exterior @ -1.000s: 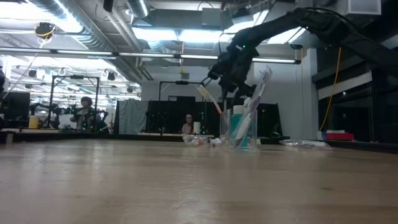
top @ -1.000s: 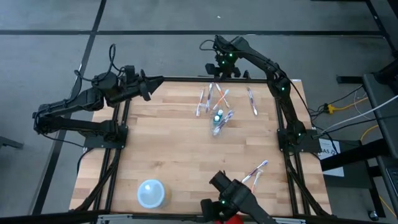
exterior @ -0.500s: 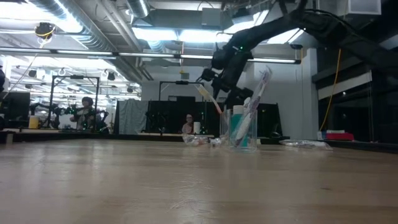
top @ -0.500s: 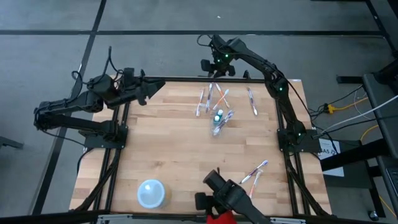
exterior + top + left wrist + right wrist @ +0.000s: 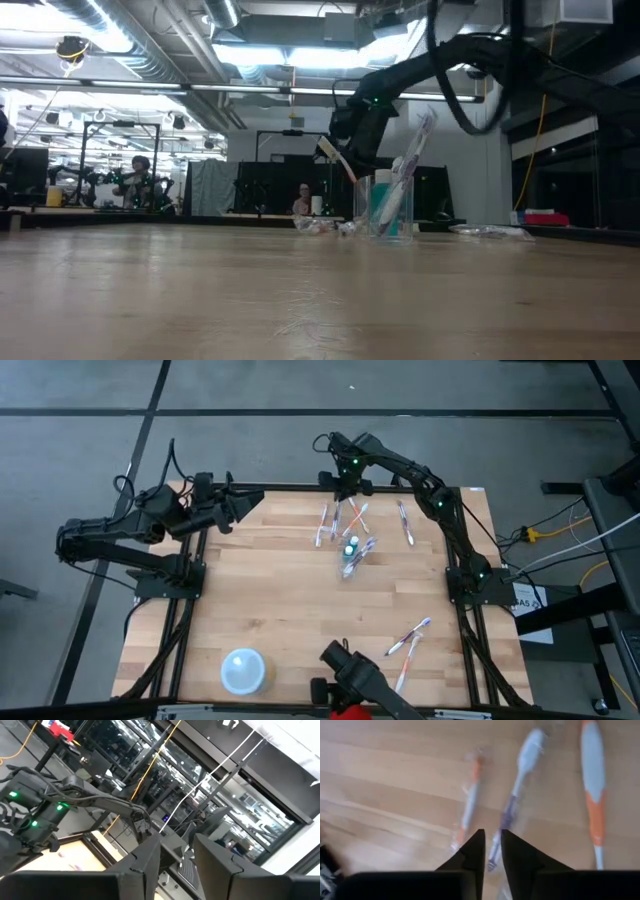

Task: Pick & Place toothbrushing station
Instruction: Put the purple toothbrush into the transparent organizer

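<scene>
The clear cup [image 5: 350,564] stands upright near the table's [image 5: 260,610] middle, holding the teal tube [image 5: 350,547] and toothbrushes [image 5: 412,150] that lean, heads up, toward the right arm's side. Beyond the cup, loose toothbrushes [image 5: 340,520] lie roughly lengthwise toward the far edge, where the right gripper [image 5: 338,478] hovers, fingers nearly together around nothing. Two more brushes [image 5: 408,638] and the pale blue bowl [image 5: 243,670] lie nearer than the cup; the left gripper [image 5: 250,503], slightly parted and empty, waits at the far left corner.

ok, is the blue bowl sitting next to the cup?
No, the blue bowl sits near the front edge, far from the cup at mid-table.
</scene>
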